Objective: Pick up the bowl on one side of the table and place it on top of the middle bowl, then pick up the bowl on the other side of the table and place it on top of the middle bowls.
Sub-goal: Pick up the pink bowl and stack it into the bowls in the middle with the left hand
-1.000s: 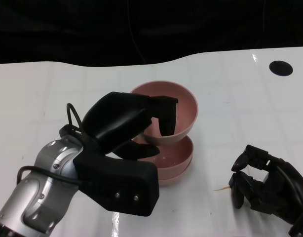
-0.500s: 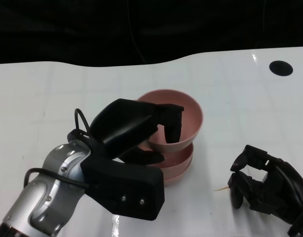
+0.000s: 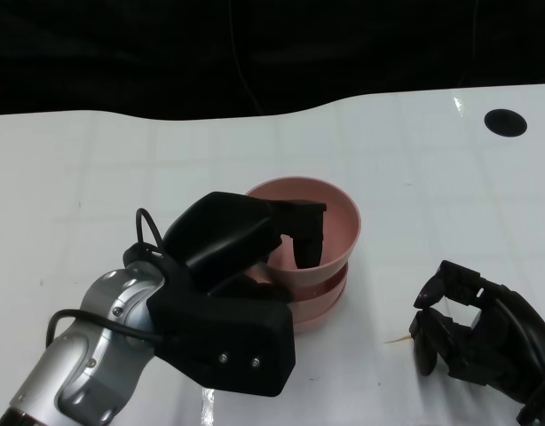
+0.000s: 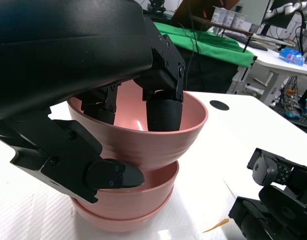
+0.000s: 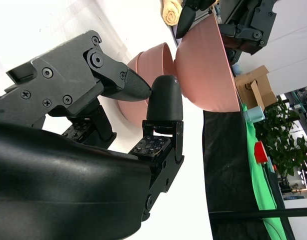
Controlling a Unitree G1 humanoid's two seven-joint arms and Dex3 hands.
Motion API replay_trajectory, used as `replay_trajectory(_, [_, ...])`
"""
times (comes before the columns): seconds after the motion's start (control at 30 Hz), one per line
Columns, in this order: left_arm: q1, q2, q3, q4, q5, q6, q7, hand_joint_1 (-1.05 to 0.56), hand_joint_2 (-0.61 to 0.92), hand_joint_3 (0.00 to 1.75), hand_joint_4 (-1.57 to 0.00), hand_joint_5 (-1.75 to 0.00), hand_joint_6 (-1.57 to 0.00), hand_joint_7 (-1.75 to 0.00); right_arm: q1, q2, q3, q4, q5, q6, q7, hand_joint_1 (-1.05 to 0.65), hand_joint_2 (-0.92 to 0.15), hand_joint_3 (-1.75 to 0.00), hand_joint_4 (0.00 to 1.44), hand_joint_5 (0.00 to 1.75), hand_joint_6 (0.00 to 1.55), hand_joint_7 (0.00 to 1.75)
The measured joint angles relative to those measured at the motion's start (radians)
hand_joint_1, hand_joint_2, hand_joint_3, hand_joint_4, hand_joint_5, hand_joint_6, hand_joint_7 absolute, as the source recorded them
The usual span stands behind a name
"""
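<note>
Two left fingers (image 4: 163, 114) inside top bowl (image 3: 330, 209) rim, thumb outside | gripping it

This is a robotics lab or research workroom. The left wrist view shows a white table (image 4: 233, 130) with a green cloth (image 4: 213, 42) draped behind it, white desks (image 4: 288, 57) carrying equipment and trailing cables, and clear plastic containers (image 4: 226, 17) on a shelf. The right wrist view adds a cardboard box (image 5: 251, 90) and a potted plant (image 5: 288, 145).
</note>
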Motion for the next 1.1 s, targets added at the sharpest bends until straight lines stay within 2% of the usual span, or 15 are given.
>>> replay_trajectory(0.77, [0.015, -0.003, 0.000, 0.028, 0.003, -0.009, 0.000, -0.06, 0.72, 0.65, -0.71, -1.75, -0.54, -1.75, 0.014, 0.000, 0.000, -0.026, 0.003, 0.002, 0.001, -0.16, -0.58, -1.02, 0.92, 1.75, 0.82, 1.48])
replay_trajectory(1.1, [0.021, -0.005, 0.000, 0.113, 0.003, -0.037, 0.037, -0.02, 0.72, 0.62, -0.69, -1.75, -0.54, -1.75, 0.016, 0.000, 0.000, -0.029, 0.004, 0.003, 0.004, -0.17, -0.58, -1.00, 0.91, 1.73, 0.83, 1.44])
